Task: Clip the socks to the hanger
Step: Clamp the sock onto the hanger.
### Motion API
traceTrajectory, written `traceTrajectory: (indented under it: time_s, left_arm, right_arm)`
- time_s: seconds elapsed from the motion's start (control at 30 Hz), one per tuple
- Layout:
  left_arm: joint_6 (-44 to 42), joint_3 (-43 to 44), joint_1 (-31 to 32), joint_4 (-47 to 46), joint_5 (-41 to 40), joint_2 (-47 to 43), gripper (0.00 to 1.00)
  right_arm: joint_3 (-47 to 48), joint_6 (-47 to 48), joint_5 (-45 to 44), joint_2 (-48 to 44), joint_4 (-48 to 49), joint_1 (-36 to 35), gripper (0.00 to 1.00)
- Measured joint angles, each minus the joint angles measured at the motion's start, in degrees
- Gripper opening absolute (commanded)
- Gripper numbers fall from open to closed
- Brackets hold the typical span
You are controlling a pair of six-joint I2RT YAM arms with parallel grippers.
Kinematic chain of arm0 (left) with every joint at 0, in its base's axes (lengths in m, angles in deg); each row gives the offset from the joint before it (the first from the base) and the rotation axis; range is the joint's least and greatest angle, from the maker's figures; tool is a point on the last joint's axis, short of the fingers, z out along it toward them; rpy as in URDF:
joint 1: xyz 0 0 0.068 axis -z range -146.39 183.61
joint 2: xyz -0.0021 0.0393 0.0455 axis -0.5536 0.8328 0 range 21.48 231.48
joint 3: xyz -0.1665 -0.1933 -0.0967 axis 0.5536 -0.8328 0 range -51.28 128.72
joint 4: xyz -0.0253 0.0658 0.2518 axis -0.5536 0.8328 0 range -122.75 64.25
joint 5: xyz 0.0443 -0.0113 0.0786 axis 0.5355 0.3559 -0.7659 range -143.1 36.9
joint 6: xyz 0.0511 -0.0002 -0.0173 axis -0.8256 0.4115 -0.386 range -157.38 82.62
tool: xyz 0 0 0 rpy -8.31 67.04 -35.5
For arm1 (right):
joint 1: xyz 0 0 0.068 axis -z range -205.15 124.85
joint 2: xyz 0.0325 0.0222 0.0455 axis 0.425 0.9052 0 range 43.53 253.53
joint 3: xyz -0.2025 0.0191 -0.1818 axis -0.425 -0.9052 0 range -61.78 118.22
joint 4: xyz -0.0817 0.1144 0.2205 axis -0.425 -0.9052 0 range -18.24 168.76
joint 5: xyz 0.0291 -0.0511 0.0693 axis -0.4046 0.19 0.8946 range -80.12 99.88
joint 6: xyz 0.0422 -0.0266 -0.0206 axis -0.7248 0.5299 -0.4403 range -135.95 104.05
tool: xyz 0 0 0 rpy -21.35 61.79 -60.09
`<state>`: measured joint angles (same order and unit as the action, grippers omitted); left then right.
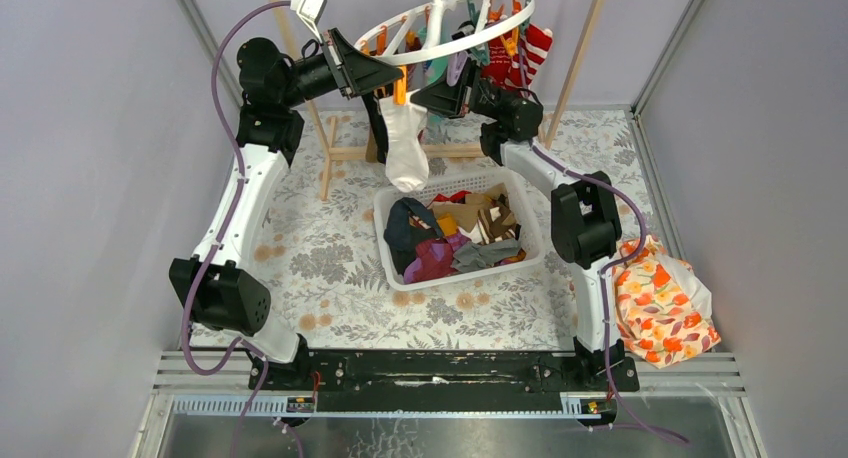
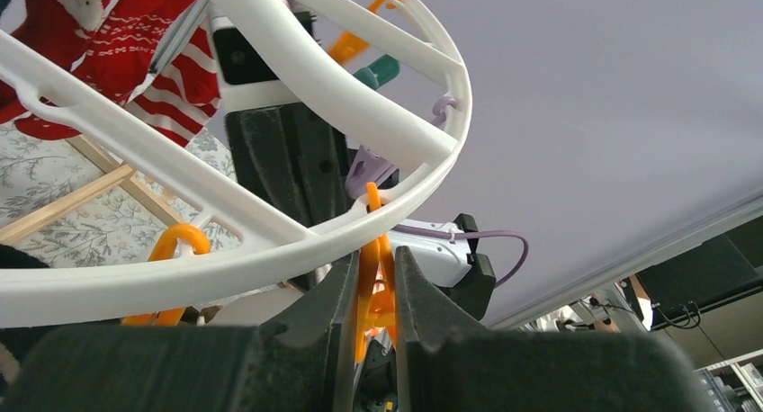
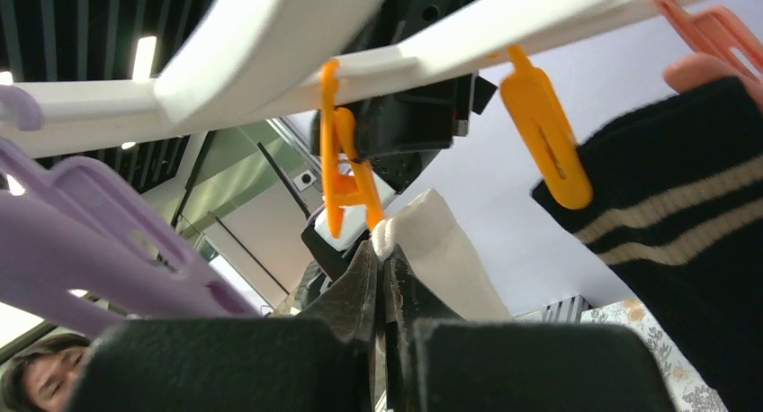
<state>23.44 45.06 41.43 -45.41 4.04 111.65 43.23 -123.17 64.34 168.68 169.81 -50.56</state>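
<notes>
Top view: loose socks fill the basket in the middle of the table. Higher and farther back, the left gripper is squeezed narrowly onto an orange clip under the hanger ring. The right gripper, fingers pressed together, pinches the white sock by its cuff beside that clip.

Both end effectors raised, clamped.

Boxed in left, right and far by plain pale grey panels, joined at the far corners with aluminium posts. Spread across the table: grey-and-tan floral cloth (evenly lit). Edged nearside by a black rail. Lit overhead by strip lamps among dark slats.
</notes>
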Motion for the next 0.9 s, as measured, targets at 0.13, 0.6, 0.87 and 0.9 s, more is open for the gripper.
traceTrajectory:
  time_s: [0.13, 0.6, 0.87, 0.9]
  left_arm:
    - [0.3, 0.0, 0.0, -0.8, 0.5, 0.0, 0.0]
    - [-6.3, -1.1, 0.2, 6.4, -6.3, -1.3, 0.0]
    - [-13.7, -1.1, 1.2, 15.8, -13.2, -2.7, 0.0]
    - [-14.5, -1.1, 1.5, 16.8, -14.0, -2.7, 0.0]
  right_arm:
    - [-4.4, 1.1, -0.5, -0.5, 0.1, 0.0, 0.0]
    - [-46.4, 22.9, -18.6, -21.4, -2.2, -1.4, 0.0]
    - [-53.0, 50.7, -34.3, -36.3, -25.1, -9.6, 0.0]
    - [-52.3, 54.0, -35.8, -37.9, -28.2, -10.3, 0.0]
